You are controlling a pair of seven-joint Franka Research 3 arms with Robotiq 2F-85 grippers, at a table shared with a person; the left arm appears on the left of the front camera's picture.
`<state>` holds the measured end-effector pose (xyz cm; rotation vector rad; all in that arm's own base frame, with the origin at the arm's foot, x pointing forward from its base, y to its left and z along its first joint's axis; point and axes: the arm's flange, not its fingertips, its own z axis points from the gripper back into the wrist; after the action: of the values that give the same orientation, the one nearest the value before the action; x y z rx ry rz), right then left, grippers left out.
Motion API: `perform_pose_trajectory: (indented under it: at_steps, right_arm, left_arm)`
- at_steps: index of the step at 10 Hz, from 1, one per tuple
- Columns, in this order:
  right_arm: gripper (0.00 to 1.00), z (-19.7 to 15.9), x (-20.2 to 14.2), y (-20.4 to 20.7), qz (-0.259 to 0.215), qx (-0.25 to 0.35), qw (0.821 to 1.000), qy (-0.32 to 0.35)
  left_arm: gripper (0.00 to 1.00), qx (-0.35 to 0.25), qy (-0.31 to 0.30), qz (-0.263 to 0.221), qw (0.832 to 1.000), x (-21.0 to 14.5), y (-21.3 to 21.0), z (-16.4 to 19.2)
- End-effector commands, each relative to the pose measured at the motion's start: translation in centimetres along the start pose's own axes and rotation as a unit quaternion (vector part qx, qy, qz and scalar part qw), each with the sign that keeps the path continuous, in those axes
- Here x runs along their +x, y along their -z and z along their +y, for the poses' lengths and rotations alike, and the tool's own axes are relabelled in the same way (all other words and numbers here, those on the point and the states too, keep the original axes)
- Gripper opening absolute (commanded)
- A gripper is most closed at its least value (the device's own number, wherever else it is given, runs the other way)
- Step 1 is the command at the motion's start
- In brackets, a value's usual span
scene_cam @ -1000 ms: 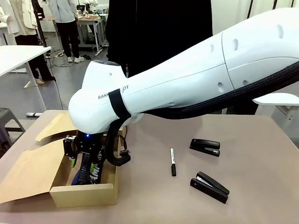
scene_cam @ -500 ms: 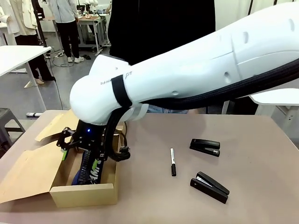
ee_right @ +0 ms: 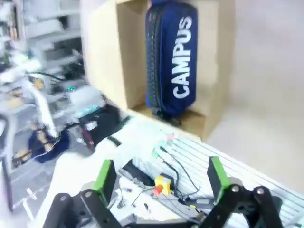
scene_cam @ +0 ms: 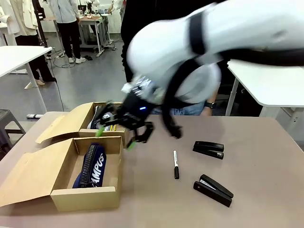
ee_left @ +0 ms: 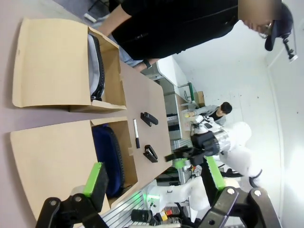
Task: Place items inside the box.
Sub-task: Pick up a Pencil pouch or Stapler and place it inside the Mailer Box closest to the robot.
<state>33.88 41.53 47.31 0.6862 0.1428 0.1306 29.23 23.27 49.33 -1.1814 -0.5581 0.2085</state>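
Cardboard comes first: the box (scene_cam: 83, 198) sits nearest my front camera with its flap laid open to the left. The navy zip pouch (scene_cam: 92, 167) lettered "CAMPUS" lies inside it, stretched lengthwise along the floor. To the right of the box, on the bare table (scene_cam: 266, 161), the nearer black stapler (scene_cam: 213, 190) lies well apart from it. The slim black-and-white pen (scene_cam: 175, 165) rests between that stapler and the box, and the second black stapler (scene_cam: 208, 149) lies a little beyond the pen.

My right gripper (scene_cam: 115, 137) hangs over the box's far right corner, jaws spread wide and nothing between the green pads. Through its wrist camera I see the pouch in the box, out past the open fingers (ee_right: 103, 176).

My left gripper (ee_left: 154, 190) is spread just as wide and carries nothing, with the box in view beyond its fingers on the flap side.

Just behind the box stands a second cardboard box (scene_cam: 80, 118). I cannot tell whether the two touch. Something grey and black lies inside it.

Beyond both boxes, a person in dark clothing (scene_cam: 147, 14) stands at the far side of the table.
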Motion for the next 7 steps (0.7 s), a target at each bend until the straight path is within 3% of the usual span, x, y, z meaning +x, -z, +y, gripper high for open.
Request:
perform_pose_trajectory:
  at_steps: [1,2,3,4,5,6,7]
  right_arm:
    - [1.0,-7.7,-5.6,-7.0,-0.024,0.067,0.997,0.038]
    - [1.0,-8.9,-6.5,-7.2,-0.067,0.076,0.988,0.119]
    - [1.0,-3.1,-2.1,-4.0,-0.014,0.044,0.999,0.011]
    - [1.0,-3.1,-2.1,-4.0,-0.014,0.044,0.999,0.011]
    - [1.0,-7.3,-5.0,-7.5,-0.043,0.072,0.995,0.05]
    - [1.0,-6.1,-4.5,-6.2,0.031,0.046,0.998,-0.011]
    - [1.0,-6.6,-3.7,-8.3,0.022,0.093,0.995,-0.024]
  left_arm:
    - [1.0,-0.007,0.011,0.0,1.0,0.0,0.0,-0.1]
    - [1.0,-0.007,0.011,0.0,1.0,0.0,0.0,-0.1]
    - [1.0,-0.007,0.011,0.0,1.0,0.0,0.0,-0.1]
    - [1.0,-0.007,0.011,0.0,1.0,0.0,0.0,-0.1]
    - [1.0,-0.007,0.011,0.0,1.0,0.0,0.0,-0.1]
    - [1.0,-0.007,0.011,0.0,1.0,0.0,0.0,-0.1]
    - [1.0,-0.007,0.011,0.0,1.0,0.0,0.0,-0.1]
